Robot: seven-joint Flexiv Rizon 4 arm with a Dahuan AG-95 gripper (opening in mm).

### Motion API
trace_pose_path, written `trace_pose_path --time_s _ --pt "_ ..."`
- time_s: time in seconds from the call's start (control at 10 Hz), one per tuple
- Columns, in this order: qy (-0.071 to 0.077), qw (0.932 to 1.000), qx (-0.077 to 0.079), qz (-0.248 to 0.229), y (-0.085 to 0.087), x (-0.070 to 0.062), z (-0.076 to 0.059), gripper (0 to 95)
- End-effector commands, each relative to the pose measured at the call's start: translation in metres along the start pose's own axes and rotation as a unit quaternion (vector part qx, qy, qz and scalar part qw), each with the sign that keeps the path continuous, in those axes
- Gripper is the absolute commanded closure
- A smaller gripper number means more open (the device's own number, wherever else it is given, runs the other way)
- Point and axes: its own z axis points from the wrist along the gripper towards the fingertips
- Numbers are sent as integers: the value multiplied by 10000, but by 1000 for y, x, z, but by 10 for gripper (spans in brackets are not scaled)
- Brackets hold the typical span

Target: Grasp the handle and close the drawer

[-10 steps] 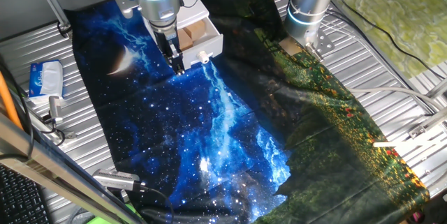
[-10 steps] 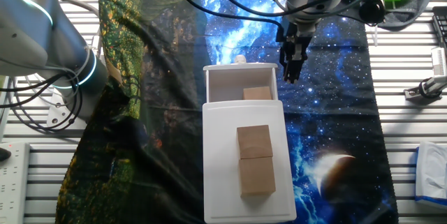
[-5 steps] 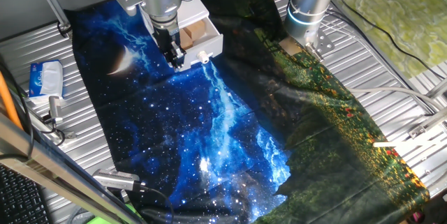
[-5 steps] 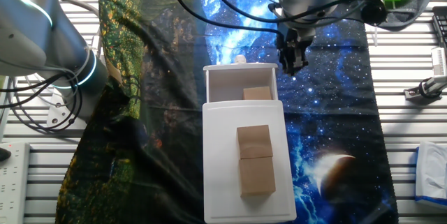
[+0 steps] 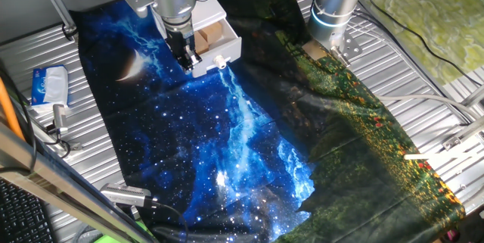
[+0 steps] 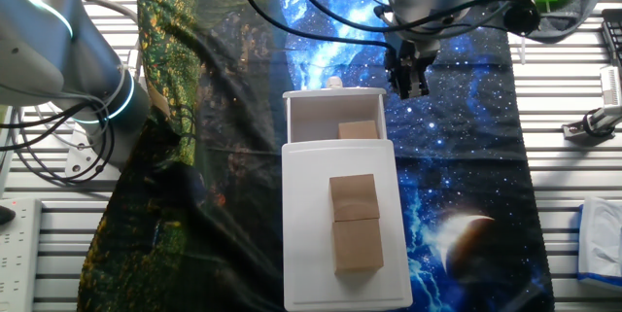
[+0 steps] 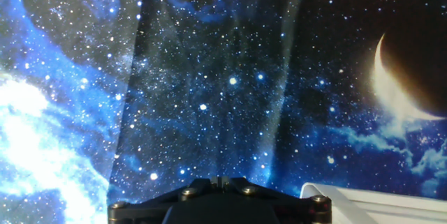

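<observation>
the other fixed view: the drawer stands open from a white cabinet, handle untouched; the pincer hangs beside the drawer's corner, its grip state unclear.

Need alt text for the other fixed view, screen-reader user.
A white mini cabinet stands on a starry blue cloth with its drawer pulled open and the handle on its front untouched. The robot's gripper hangs just right of the drawer's front corner. Two tan blocks sit on the cabinet top.
</observation>
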Motion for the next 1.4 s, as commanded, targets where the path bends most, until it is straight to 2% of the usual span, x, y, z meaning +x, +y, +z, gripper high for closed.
trace_pose_path --time_s 0.1,0.3,0.4,0.5,0.6,0.7,0.8,0.9,1.0,1.1,1.2,1.3,1.4 --pt "-1 10000 -3 -4 0 0 0 950" --pt "45 9998 -5 -187 0 0 0 950" --pt "94 9979 33 -647 1 0 -2 950" --pt "147 9924 137 -1212 2 0 -5 950" --pt "233 9835 341 -1762 4 0 -8 950" --pt "352 9720 454 -2278 10 -2 -13 950" --pt "426 9635 518 -2591 14 -3 -16 950" --pt "534 9501 633 -3006 23 -6 -21 950" --pt "602 9353 651 -3425 29 -10 -26 950" --pt "627 9187 624 -3849 34 -13 -29 950" --pt "626 9084 622 -4087 36 -14 -30 950" --pt "558 8977 620 -4327 38 -16 -29 950" --pt "513 8804 610 -4675 43 -20 -29 950"
